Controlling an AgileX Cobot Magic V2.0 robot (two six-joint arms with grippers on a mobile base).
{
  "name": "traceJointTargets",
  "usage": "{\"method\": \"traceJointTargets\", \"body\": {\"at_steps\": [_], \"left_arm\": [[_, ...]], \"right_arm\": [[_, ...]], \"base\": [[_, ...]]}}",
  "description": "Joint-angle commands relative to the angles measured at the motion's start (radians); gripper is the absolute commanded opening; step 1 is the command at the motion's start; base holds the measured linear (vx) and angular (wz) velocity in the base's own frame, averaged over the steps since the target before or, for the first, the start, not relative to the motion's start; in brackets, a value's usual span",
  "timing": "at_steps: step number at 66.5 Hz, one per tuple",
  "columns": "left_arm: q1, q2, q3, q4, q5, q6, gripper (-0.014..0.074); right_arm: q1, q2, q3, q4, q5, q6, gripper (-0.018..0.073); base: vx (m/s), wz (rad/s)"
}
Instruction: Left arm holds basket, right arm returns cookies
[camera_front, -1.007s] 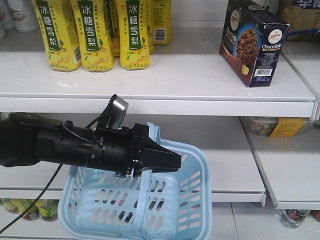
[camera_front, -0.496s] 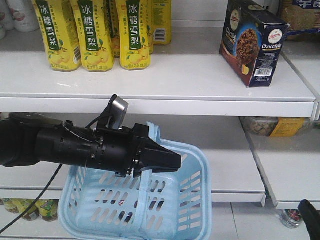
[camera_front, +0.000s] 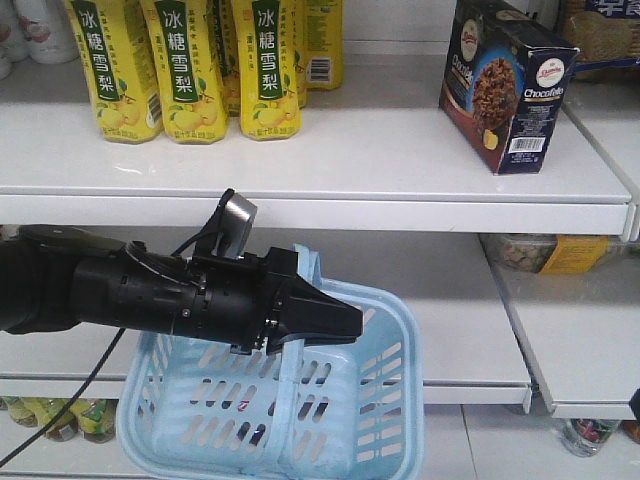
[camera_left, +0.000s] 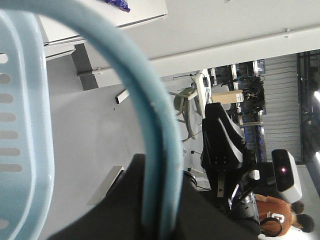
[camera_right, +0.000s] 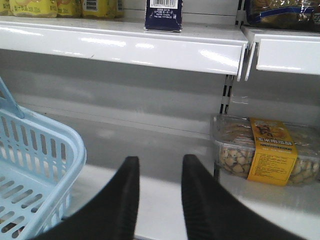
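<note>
My left gripper (camera_front: 352, 322) is shut on the flat handle (camera_front: 296, 385) of the light blue basket (camera_front: 385, 400), holding it in front of the lower shelf. In the left wrist view the handle (camera_left: 156, 125) runs between the closed black jaws of the left gripper (camera_left: 159, 212). The cookies (camera_front: 505, 85), a dark navy-and-brown carton, stand upright on the upper shelf at the right, and their barcode end (camera_right: 164, 14) shows in the right wrist view. My right gripper (camera_right: 161, 160) is open and empty, low before the middle shelf, right of the basket (camera_right: 45, 160).
Yellow pear-drink bottles (camera_front: 190, 70) stand on the upper shelf (camera_front: 300, 212) to the left. A clear tub with a yellow label (camera_right: 265, 150) sits on the middle shelf at the right. Bottles (camera_front: 60, 420) stand low down. A person (camera_left: 277, 222) is behind.
The right gripper's black tip showed at the lower right edge half a second ago and has almost left the front view. The left arm and the basket have not moved.
</note>
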Motion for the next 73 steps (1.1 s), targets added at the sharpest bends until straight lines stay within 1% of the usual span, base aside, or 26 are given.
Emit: {"method": "traceJointTargets", "body": {"at_steps": [1, 2, 59, 63, 73], "left_arm": [[0.015, -0.045, -0.043, -0.161, -0.026, 0.018, -0.0003], [0.015, -0.045, -0.043, -0.161, -0.026, 0.018, -0.0003], [0.015, -0.045, -0.04, -0.163, -0.026, 0.018, -0.0003], [0.015, -0.043, -0.036, -0.154, -0.024, 0.018, -0.0003], [0.013, -0.077, 0.051, -0.157, 0.059, 0.018, -0.0003]], "right_arm": [[-0.004, 0.012, -0.026, -0.008, -0.077, -0.009, 0.0001], [-0.004, 0.012, -0.026, -0.008, -0.077, -0.009, -0.0017], [-0.004, 0.012, -0.026, -0.007, -0.074, -0.008, -0.0006], [-0.004, 0.012, -0.026, -0.007, -0.074, -0.008, -0.0006], [-0.004, 0.012, -0.026, -0.007, -0.074, -0.008, -0.0006]], "base": [[0.0, 0.0], [0.0, 0.0], [0.0, 0.0], [0.0, 0.0], [0.0, 0.0]]}}
